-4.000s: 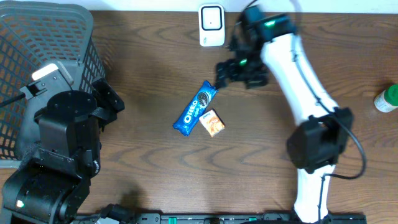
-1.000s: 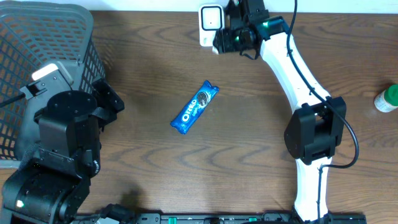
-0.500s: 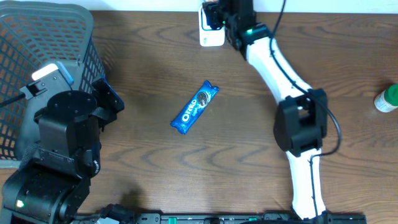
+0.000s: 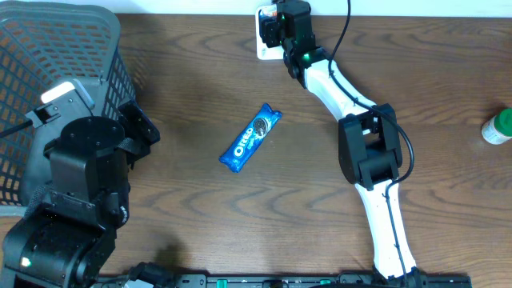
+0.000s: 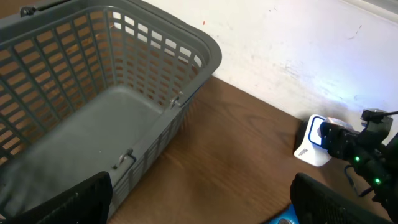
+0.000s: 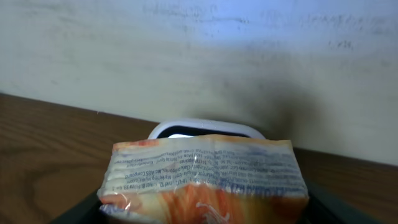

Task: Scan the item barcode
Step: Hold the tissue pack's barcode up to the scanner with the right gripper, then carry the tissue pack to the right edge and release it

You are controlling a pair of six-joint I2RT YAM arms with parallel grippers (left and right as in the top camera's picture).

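The packet (image 6: 205,171), which lay on the middle of the tabletop four seconds ago, is now off the wood, held in the right gripper (image 4: 280,28). The right arm (image 4: 336,80) has swung to the far edge and leftward, bringing the packet before the scanner (image 4: 264,50).

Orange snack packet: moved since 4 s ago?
Yes. The orange packet left its spot beside the Oreo pack; the right gripper holds it at the scanner.

basket (image 4: 48,48) left | cookie pack (image 4: 252,138) centre | scanner (image 4: 264,50) back edge, packet (image 6: 205,174) before it | bottle (image 4: 496,128) far right
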